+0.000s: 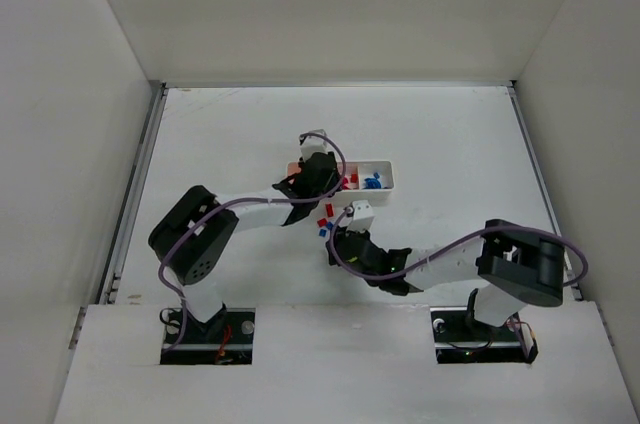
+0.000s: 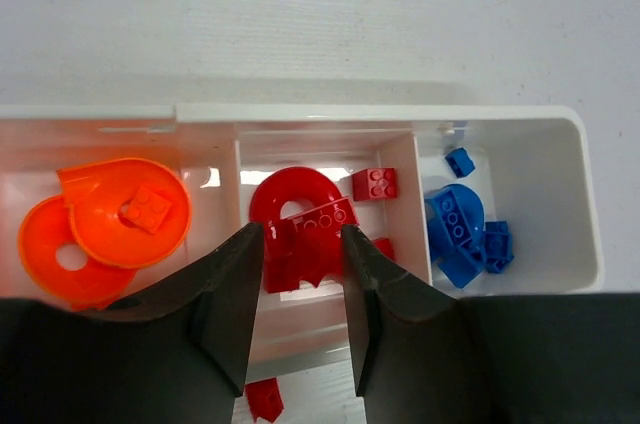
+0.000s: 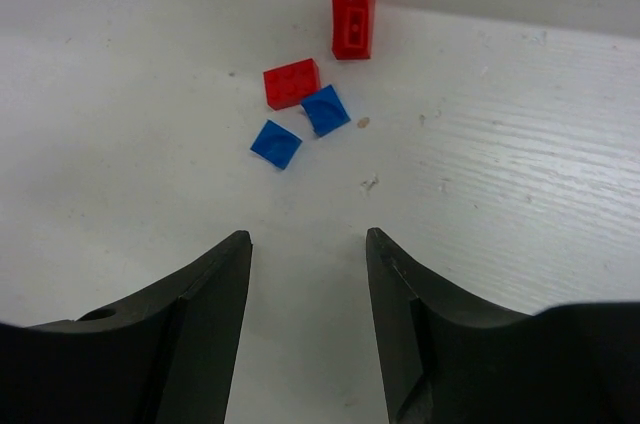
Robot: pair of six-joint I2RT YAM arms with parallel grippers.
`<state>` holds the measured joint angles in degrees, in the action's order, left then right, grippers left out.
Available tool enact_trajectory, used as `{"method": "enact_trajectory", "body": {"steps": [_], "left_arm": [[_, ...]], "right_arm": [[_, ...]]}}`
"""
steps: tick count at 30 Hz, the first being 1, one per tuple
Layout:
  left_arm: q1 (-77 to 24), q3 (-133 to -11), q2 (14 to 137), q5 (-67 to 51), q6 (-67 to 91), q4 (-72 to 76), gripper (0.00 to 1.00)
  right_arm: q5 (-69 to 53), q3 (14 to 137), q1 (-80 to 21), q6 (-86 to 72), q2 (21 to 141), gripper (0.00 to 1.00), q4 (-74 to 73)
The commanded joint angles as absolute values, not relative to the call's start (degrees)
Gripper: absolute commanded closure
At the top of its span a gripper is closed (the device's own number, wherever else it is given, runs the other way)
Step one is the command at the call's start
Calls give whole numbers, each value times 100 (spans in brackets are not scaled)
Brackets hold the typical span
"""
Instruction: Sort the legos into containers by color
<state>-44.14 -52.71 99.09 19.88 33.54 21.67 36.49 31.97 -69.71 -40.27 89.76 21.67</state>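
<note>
Two claws share the sort at this stage. Nearest the arm bases, the right claw (image 3: 308, 236) hangs low over the tabletop (image 3: 520, 174), its jaws about half open with nothing between them. Just ahead of it lie four unsorted legos: a blue tile (image 3: 275, 143), a second blue tile (image 3: 325, 109), a flat red brick (image 3: 292, 82) close beside them, and an upright red piece (image 3: 353, 12) a little farther on.

Beyond these, the left claw (image 2: 300, 231) hovers over the middle compartment of the white tray (image 2: 380, 112). Its jaws are partly parted, with nothing plainly clamped, and red pieces (image 2: 300, 199) show in the gap. Orange pieces (image 2: 120, 214) fill the left compartment and blue pieces (image 2: 460, 229) the right, with no colours mixed.

By this evidence the sort is mostly done. The two red and two blue pieces on the tabletop remain to be binned.
</note>
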Motion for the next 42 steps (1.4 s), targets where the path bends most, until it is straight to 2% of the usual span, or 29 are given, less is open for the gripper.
{"method": "enact_trajectory", "body": {"steps": [1,10,22,26,31,34,42], "left_arm": [[-4259,-4985,9256,1995,3506,2434,66],[-4038,-3658,8052,2021,3718,2601,66],[-4346,-1978,6294,2460,3867,2532,66],[-4486,-1802,6100,2522,3806,2426,67],[-4531,-1740,6117,2522,3762,2399,67],[-4592,-1740,6161,2522,3762,2426,67],[-4680,-1766,6337,2540,3762,2461,66]], "right_arm": [[3753,3524,-7009,-3841,9201,44,2566],[3630,3884,-6904,-3630,10001,47,2804],[3823,4087,-6842,-3472,10485,63,2795],[3928,4183,-6851,-3384,10643,70,2751],[4279,4411,-6886,-3278,10801,70,2471],[4403,4474,-6939,-3304,10846,77,2356],[4746,3877,-7334,-3489,9942,79,2426]]}}
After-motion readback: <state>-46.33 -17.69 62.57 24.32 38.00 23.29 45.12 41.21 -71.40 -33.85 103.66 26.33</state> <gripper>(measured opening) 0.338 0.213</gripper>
